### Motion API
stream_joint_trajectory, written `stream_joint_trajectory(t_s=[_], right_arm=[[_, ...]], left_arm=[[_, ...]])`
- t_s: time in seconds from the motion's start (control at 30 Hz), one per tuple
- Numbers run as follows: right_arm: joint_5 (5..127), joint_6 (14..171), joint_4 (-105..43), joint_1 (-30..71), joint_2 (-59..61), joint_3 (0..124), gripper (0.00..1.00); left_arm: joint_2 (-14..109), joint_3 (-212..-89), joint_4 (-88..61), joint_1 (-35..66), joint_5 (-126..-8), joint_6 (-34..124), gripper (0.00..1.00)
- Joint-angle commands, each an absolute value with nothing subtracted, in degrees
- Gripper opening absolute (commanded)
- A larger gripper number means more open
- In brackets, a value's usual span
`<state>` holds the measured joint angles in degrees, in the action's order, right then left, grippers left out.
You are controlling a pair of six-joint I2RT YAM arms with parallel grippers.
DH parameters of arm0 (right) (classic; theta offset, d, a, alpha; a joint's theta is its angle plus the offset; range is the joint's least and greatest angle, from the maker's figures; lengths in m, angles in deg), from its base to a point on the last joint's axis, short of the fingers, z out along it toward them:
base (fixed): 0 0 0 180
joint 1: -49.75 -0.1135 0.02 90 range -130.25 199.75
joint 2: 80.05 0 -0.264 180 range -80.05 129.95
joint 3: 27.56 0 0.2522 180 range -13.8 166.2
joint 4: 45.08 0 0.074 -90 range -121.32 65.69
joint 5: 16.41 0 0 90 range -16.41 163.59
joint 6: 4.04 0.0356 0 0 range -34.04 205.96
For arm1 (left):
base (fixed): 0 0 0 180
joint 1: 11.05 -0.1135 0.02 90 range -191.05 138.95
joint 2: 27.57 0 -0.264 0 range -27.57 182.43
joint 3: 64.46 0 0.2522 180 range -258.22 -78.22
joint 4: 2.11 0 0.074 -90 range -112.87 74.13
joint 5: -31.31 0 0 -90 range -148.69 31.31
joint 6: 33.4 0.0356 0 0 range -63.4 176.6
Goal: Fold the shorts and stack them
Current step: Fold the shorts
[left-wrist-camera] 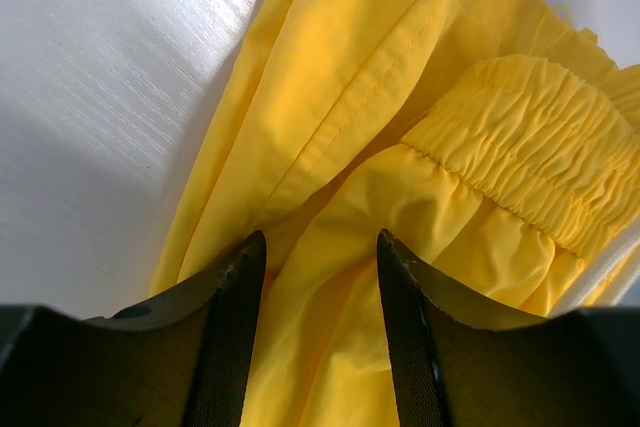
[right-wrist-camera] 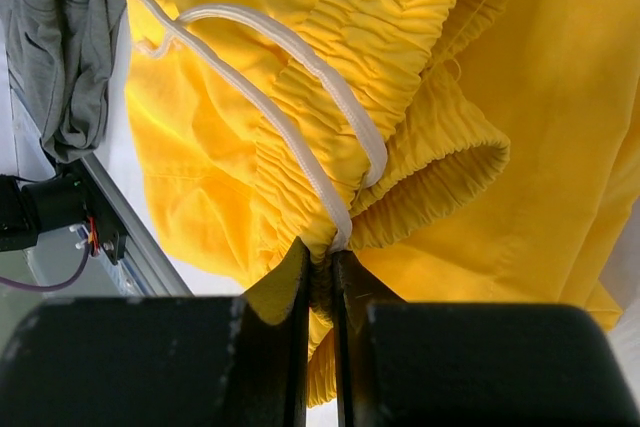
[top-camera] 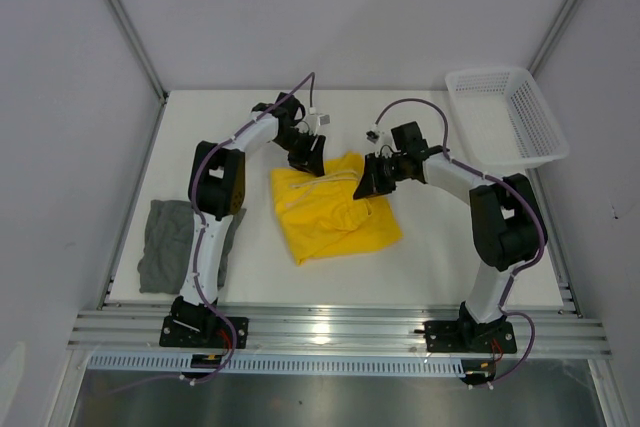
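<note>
Right end effector (right-wrist-camera: 320,259) pinches yellow shorts (top-camera: 330,219), waistband (right-wrist-camera: 400,37) rearward.

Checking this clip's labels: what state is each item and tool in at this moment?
bright yellow cloth shorts: bunched at centre, pinched by right tool.
plain dark grey cloth shorts: crumpled at far left, untouched.
white plastic mesh basket: upright, empty.
left tool: open over yellow shorts.
right tool: shut on yellow shorts.
</note>
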<state>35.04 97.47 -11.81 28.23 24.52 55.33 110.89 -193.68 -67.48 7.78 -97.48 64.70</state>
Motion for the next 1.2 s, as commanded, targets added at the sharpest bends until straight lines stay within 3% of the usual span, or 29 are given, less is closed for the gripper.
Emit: stream_joint_trajectory(t_s=[0.0, 0.43, 0.97, 1.03, 1.07, 1.17], right_arm=[[33.77, 93.36, -9.28, 28.65, 20.85, 59.85, 0.00], [32.19, 89.39, -4.69, 31.46, 21.19, 63.81, 0.01], [50.29, 87.73, -4.16, 30.06, 37.54, 72.51, 0.02], [53.70, 86.23, -3.63, 28.84, 37.90, 74.26, 0.08], [55.12, 84.58, -2.67, 27.70, 37.90, 74.96, 0.26], [59.78, 83.33, -1.17, 26.37, 36.32, 77.42, 0.40]], left_arm=[[111.83, -194.94, -67.90, 8.37, -94.99, 66.98, 0.52], [112.09, -195.46, -68.07, 8.46, -95.43, 67.33, 0.51], [112.44, -196.34, -68.60, 9.25, -94.99, 67.77, 0.50], [112.44, -196.34, -68.60, 9.43, -94.90, 67.77, 0.50], [112.44, -196.43, -68.60, 9.43, -94.81, 67.77, 0.50], [112.36, -196.43, -68.60, 9.51, -94.81, 67.68, 0.50]])
